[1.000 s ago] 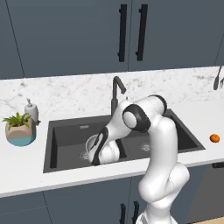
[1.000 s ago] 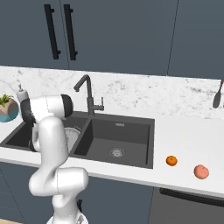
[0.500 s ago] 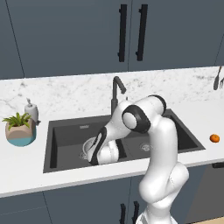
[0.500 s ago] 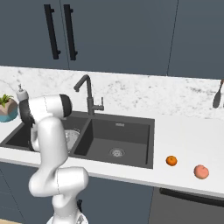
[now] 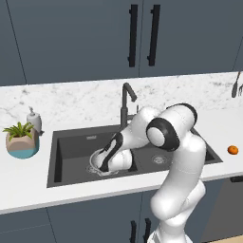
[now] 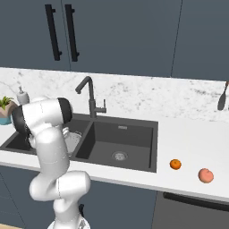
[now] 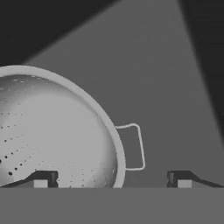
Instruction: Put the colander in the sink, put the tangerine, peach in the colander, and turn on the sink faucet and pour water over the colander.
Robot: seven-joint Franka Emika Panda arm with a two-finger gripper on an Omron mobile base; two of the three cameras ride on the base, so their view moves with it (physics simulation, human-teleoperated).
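The silvery perforated colander (image 7: 57, 135) sits in the left basin of the dark sink (image 5: 57, 142), its small side handle (image 7: 131, 146) sticking out from the rim. My gripper (image 7: 111, 180) hangs low over it, open, with the colander's rim between the two fingertips and nothing gripped. From the left base camera, the colander (image 5: 95, 166) peeks out under my hand. The tangerine (image 6: 175, 164) and the peach (image 6: 205, 175) rest on the counter right of the sink. The dark faucet (image 5: 126, 102) stands behind the basins with no water showing.
A teal-and-tan plant pot (image 5: 21, 142) and a white soap dispenser (image 5: 32, 119) stand on the counter left of the sink. A dark utensil (image 6: 222, 99) hangs at the far right wall. The right basin (image 6: 118, 143) holds just its drain.
My gripper has opened wide and let go of the colander, which now rests in the left basin. The arm has clearly shifted.
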